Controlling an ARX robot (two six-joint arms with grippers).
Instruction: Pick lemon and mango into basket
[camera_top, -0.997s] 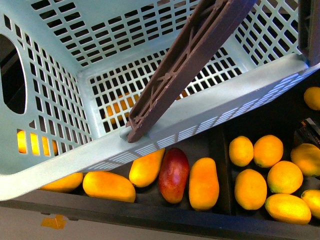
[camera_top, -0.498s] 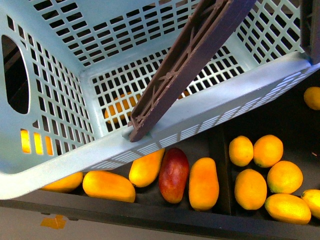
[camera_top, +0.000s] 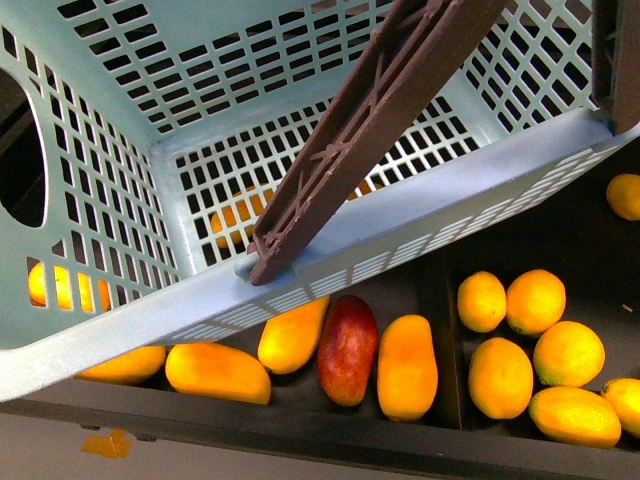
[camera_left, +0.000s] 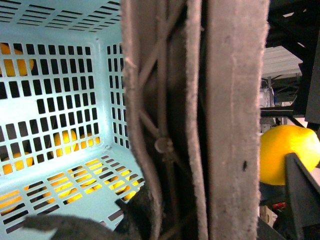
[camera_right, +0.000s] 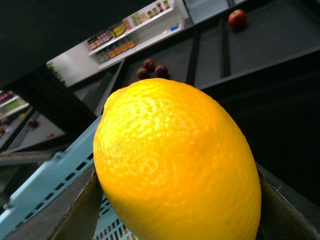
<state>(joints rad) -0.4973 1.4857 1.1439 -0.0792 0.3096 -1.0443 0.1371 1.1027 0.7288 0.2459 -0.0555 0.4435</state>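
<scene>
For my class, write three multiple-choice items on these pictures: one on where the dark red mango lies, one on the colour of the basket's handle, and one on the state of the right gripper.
1. Where does the dark red mango lie?
A. Alone on a shelf
B. Between two yellow-orange mangoes
C. In a gripper

2. What colour is the handle of the basket?
A. White
B. Teal
C. Brown

3. What state is the right gripper in?
A. Shut on the lemon
B. Open and empty
C. Shut on a mango

Answers:
1. B: the front view shows a yellow-orange mango on each side of it.
2. C: the handle is brown against the teal walls.
3. A: the right wrist view shows the lemon between its fingers.
</scene>
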